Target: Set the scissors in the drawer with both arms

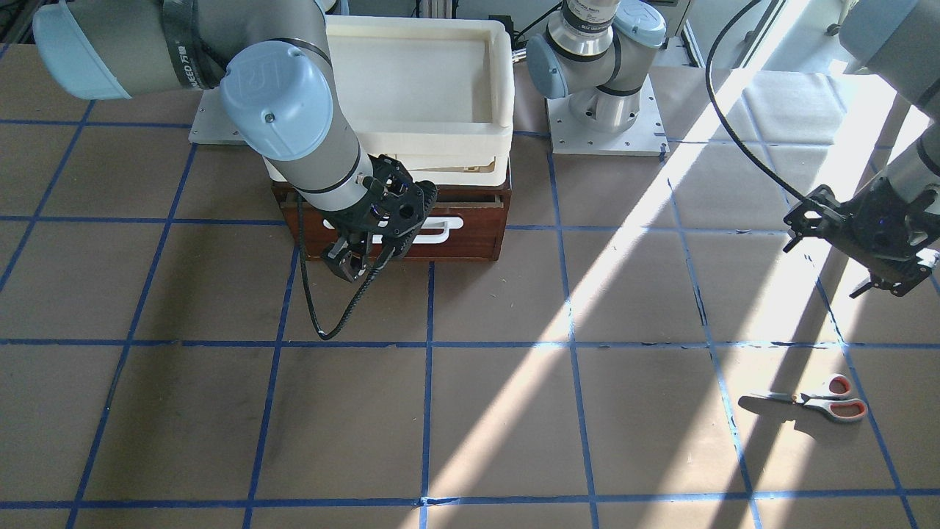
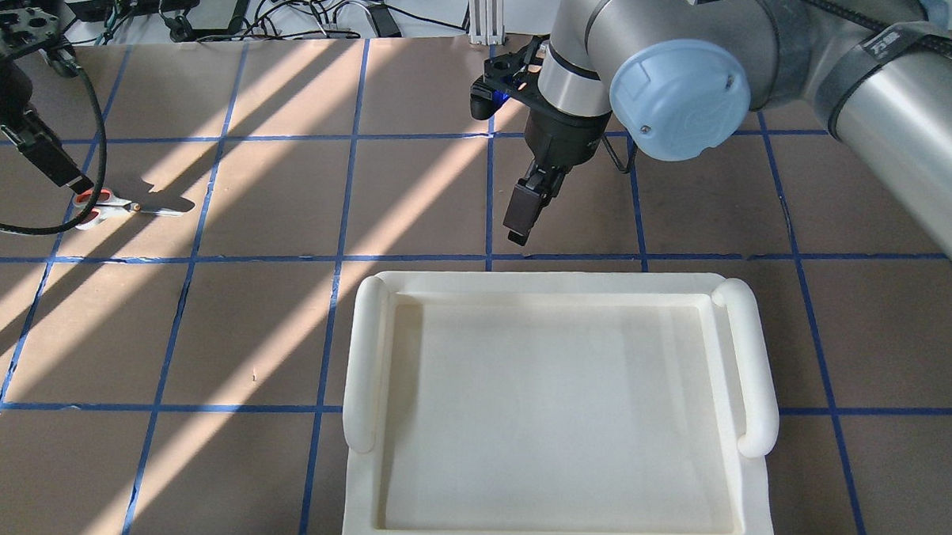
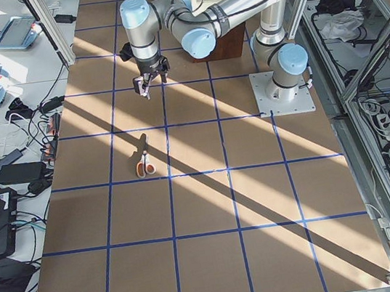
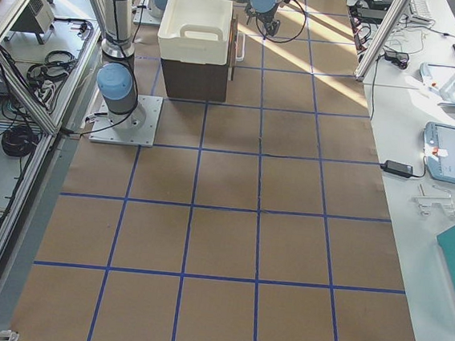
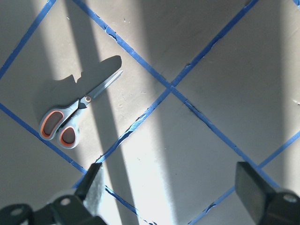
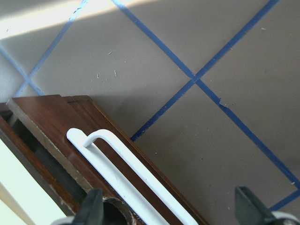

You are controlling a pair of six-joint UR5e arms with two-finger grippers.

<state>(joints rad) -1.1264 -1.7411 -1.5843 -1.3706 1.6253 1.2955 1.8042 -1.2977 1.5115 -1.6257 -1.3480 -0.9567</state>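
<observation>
The scissors (image 1: 815, 400), grey handles with orange-red loops, lie closed on the brown table, also in the left wrist view (image 5: 70, 119) and the overhead view (image 2: 102, 204). My left gripper (image 1: 885, 286) hangs open and empty above the table, a short way from the scissors towards the robot; its fingers (image 5: 93, 187) stand wide apart. The dark reddish-brown drawer (image 1: 470, 235) with its white bar handle (image 6: 131, 173) sits under a cream tray. My right gripper (image 1: 346, 263) is open and empty just in front of the drawer front, near the handle's end.
The cream-white plastic tray (image 2: 362, 351) rests on top of the drawer case and hides it from overhead. Blue tape lines grid the table. The right arm's black cable (image 1: 330, 323) loops in the air above the table. The arm bases (image 1: 602, 110) stand behind the drawer.
</observation>
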